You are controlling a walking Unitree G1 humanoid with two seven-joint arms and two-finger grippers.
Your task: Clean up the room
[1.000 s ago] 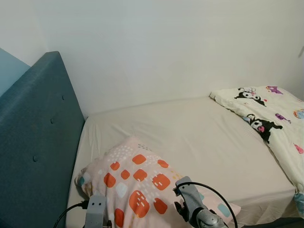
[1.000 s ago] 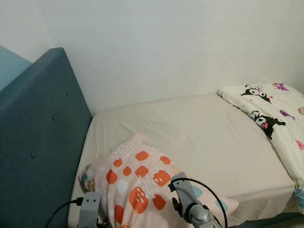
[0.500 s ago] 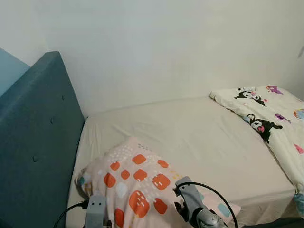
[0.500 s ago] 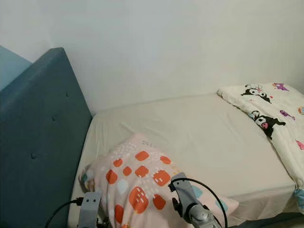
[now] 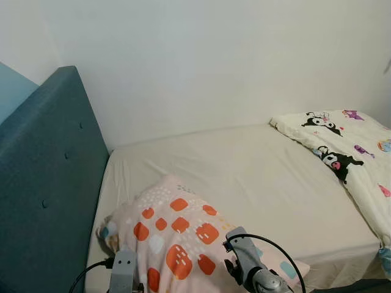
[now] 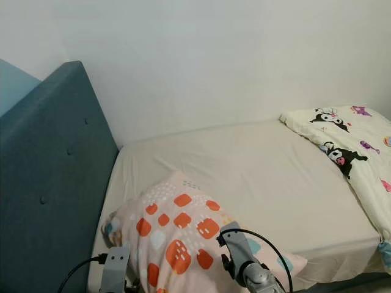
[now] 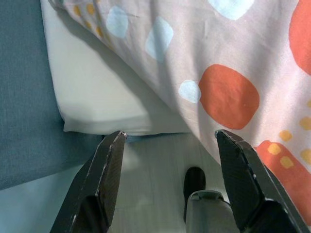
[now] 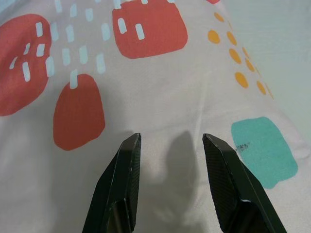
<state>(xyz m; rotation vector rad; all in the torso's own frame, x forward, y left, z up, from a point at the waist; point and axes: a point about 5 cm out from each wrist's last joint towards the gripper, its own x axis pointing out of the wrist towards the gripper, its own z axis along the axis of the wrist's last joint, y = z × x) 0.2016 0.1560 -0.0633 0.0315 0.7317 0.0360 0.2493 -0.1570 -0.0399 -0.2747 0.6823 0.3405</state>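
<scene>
With the patterned pillow (image 5: 177, 238) lying skewed near the bed's (image 5: 256, 177) front edge and the cartoon quilt (image 5: 351, 152) bunched at the foot, tidying looked barely begun, both the left end effector (image 7: 167, 145) and right end effector (image 8: 170, 145) spread open, empty, over the pillow.

No visible change in pillow (image 5: 177, 235) or grippers since earlier.

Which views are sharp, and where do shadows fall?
Eye views: evenly lit, sharp; soft shade beneath the pink pillow with orange patches. Right wrist view: crisp, the open right claw casts finger shadows on the pillow. Left wrist view: open left claw, pillow shading the cream mattress.
</scene>
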